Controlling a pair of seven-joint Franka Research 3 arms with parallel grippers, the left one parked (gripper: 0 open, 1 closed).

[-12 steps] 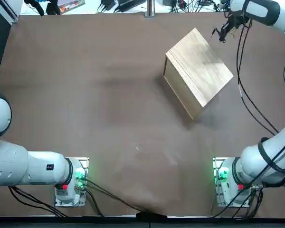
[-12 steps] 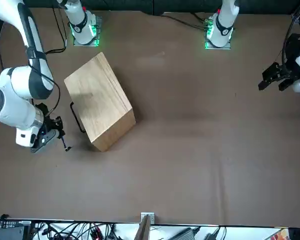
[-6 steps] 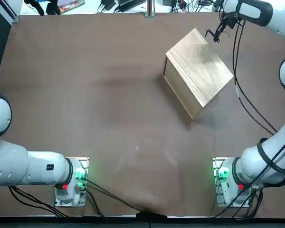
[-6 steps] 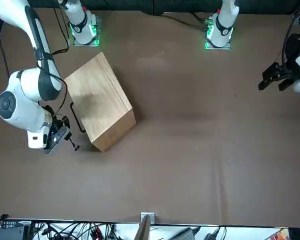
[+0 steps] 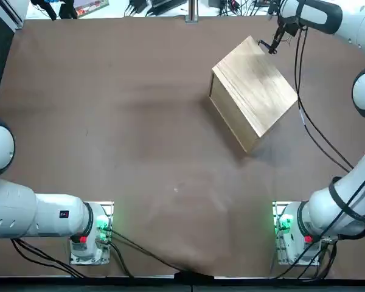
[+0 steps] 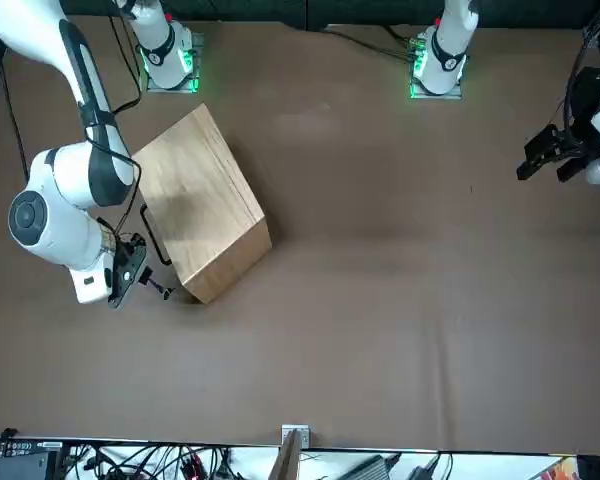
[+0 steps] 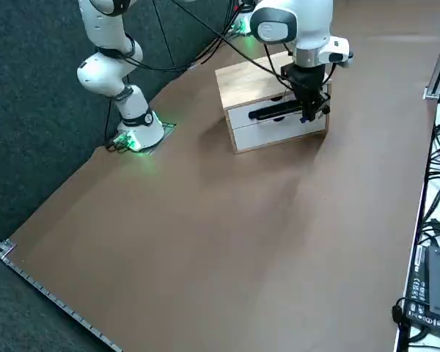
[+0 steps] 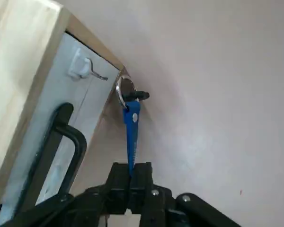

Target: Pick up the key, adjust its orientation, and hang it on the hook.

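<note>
Blue-headed key [image 8: 132, 127], clamped between the closed fingertips of the right gripper [image 8: 130, 176], its long axis pointing away from them, ring [image 8: 126, 91] foremost, beside the box's [image 8: 97, 41] white hook [image 8: 87, 67], which the ring must presumably reach.

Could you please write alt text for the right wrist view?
The right gripper grips a blue key strap with a silver metal ring, near a small metal hook on the white front of a light wooden box.
</note>
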